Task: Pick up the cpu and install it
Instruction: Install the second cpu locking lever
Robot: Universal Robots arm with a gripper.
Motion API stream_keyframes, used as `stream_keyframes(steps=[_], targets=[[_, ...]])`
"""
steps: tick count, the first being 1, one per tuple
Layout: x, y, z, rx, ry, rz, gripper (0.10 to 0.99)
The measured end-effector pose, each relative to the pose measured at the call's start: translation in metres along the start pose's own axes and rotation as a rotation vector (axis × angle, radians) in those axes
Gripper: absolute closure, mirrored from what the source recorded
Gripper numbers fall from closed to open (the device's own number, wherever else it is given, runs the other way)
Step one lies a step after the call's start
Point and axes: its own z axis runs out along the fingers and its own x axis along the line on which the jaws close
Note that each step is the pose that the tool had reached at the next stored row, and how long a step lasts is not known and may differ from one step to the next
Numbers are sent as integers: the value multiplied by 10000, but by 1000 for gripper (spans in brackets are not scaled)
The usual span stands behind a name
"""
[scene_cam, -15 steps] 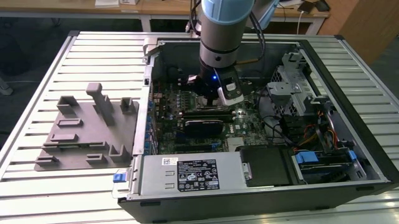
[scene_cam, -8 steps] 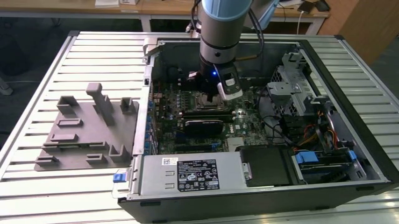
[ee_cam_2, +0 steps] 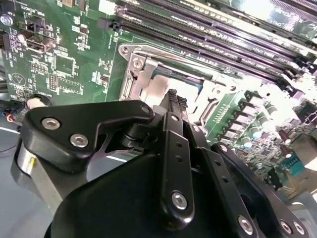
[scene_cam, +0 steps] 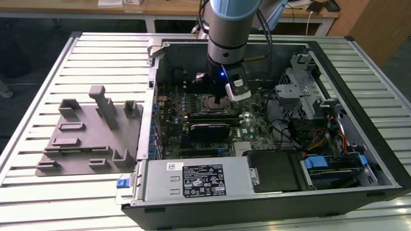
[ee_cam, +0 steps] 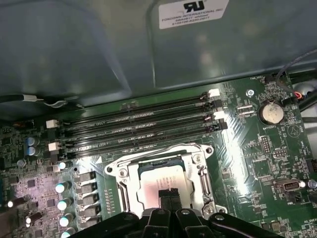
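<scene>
The cpu [ee_cam: 161,181] is seen lying flat inside the socket [ee_cam: 124,173] on the motherboard [ee_cam: 262,163], framed on all sides by the socket's silver metal bracket. In both wrist views the gripper [ee_cam: 170,197] is held directly over the cpu's near edge, its 2 black fingers [ee_cam_2: 174,101] drawn close together with almost no gap between them. Nothing is seen pinched between the tips, and whether they touch the chip's shiny lid cannot be told. In the exterior view the gripper [scene_cam: 222,98] is lowered into the open computer case [scene_cam: 359,57], over the socket.

The cpu is judged to be light, thin and fully rigid. Its polished metal top is likely slippery, so a grip across the lid would be poor. The underside contacts and the socket pins are judged fragile, and any sliding or tilting in the socket could bend them. A hold is best taken on 2 opposite pale edges, kept level. Beside the socket, 4 memory slots [ee_cam: 143,126] are left unfilled.
</scene>
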Motion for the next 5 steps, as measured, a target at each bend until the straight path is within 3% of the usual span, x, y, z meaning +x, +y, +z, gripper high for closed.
stream_keyframes(steps=[5], targets=[[-15, 4, 0, 2, 0, 0, 980]])
